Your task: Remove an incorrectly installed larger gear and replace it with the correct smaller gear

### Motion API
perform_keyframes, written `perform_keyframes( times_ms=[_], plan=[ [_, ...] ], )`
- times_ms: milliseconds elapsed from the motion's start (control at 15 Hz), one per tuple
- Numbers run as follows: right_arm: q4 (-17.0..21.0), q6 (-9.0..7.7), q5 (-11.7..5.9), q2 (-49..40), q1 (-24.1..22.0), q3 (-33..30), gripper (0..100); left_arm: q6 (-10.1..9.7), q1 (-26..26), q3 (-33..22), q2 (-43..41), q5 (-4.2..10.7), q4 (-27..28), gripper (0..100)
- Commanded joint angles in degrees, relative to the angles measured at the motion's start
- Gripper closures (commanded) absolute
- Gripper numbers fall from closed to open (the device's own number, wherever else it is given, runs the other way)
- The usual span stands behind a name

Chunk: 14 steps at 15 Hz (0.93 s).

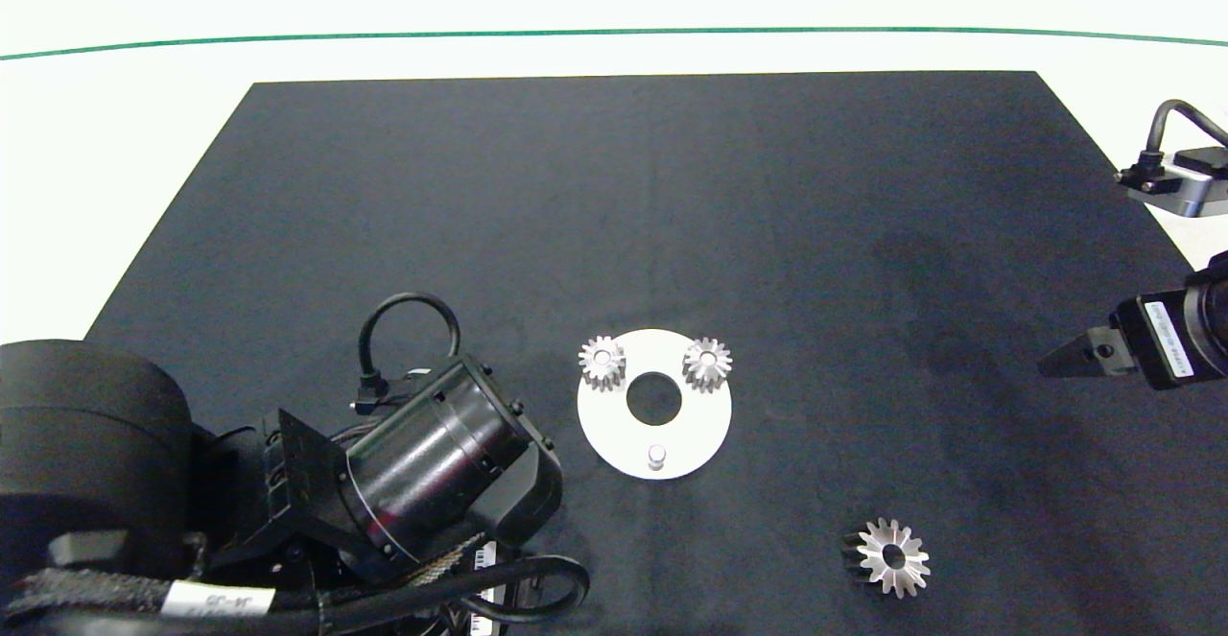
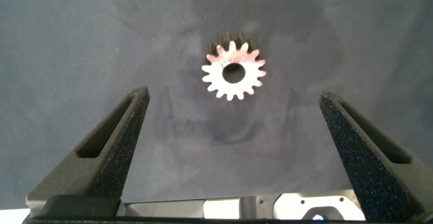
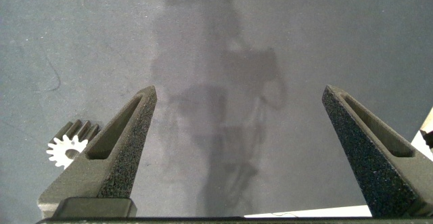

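Showed, from overhead, a flat white round plate [image 1: 614, 430] with a wide centre hole, resting on a black mat [image 1: 672, 185]; two small dull silver blunt-toothed gears [image 1: 602, 362] [image 1: 707, 364] seated on its far pegs, and a third short peg [image 1: 656, 455] bare on the near side. Well apart from the plate, on the mat to the near right: the larger gear [image 1: 892, 556], bright silver, star-like, long pointed teeth, already off the plate. Hidden from overhead beneath the bulky dark left arm, but plain in the left wrist view: the smaller gear [image 2: 233, 72], dull silver with short blunt teeth and a round hole, flat on the mat just beyond the left gripper [image 2: 233, 119], fingers spread wide, empty, touching nothing. Right gripper [image 1: 1065, 360] parked at the mat's right edge, fingers likewise spread and empty in its own wrist view, with the larger gear glimpsed beside one finger. Judged risky from here: closing off-centre on the toothed rim, likely to skid or flip the flat gear; a tilted hold, likely to jam on the bare peg; teeth clashing with the two seated neighbours on the way down, possibly shifting the plate. Only overhead gave the plate and peg; only the left wrist view gave the smaller gear.
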Motion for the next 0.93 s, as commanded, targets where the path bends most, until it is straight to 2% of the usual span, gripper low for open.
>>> perform_keyframes(
  times_ms=[67, 133, 200, 933],
  plan=[
    [0.26, -0.01, -0.02, -0.01, 0.06, 0.11, 0, 0.3, 0.04, 1.48, 1.02, 0.13, -2.15, 0],
    [0.26, -0.1, 0.07, -0.01, 0.06, 0.11, 0, 0.74, 0.13, 2.8, 1.02, 0.13, -5.4, 0],
    [0.26, -0.1, 0.07, 0.08, 0.06, 0.2, 0, 0.83, 0.04, 3.33, 1.11, 0.13, -6.28, 0],
    [0.26, -0.01, 0.15, 0.08, 0.93, 0.37, 0, 0.92, 0.31, 4.12, 3.31, 0.13, -8.04, 0]
  ],
)
